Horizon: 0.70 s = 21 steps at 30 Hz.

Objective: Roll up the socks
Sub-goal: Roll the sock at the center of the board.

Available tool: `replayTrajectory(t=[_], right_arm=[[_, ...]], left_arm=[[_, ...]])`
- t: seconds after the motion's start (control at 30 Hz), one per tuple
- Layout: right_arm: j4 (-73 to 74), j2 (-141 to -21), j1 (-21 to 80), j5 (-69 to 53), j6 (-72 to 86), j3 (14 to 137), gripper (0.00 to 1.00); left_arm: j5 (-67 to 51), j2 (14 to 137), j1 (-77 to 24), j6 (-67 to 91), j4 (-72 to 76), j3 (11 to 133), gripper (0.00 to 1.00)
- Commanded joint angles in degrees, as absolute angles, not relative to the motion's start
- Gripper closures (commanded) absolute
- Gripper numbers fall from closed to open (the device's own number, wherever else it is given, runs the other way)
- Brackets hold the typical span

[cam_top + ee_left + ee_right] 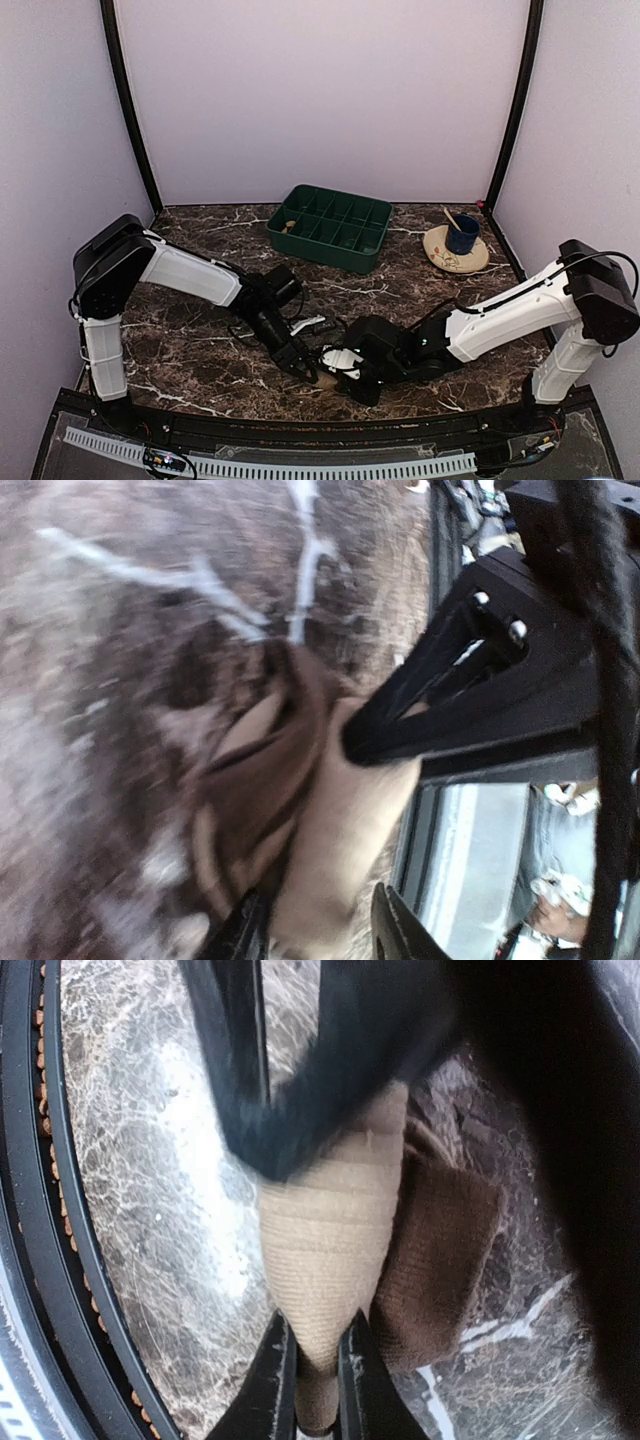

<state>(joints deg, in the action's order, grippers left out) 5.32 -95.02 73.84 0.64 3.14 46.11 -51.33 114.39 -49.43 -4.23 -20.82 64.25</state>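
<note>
No readable text, labels, or numbers anywhere.

From above, the tan sock is almost wholly hidden under the left jaws and right jaws. In the right wrist view the left jaws, a dark blur, cover its far end. The left wrist view is smeared: beside the tan sock, the brown sock shows no readable pattern, and the left jaws' grip cannot be told.
</note>
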Motion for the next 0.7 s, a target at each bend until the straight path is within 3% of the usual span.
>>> replayTrajectory(t=[0.0, 0.27, 0.67], right_arm=[[9.0, -96.1, 72.3, -4.4, 5.3, 43.9, 1.0], [7.2, -96.3, 68.0, -12.0, 9.0, 42.8, 1.0], [6.6, -98.5, 61.9, -25.6, 11.7, 43.3, 1.0]], left_arm=[[-36.1, 111.4, -46.9, -0.4, -18.2, 59.6, 0.6], [-33.5, 105.2, -46.1, 2.7, -14.0, 55.6, 0.58], [-19.1, 90.5, -49.3, 0.8, -3.0, 46.3, 0.58]])
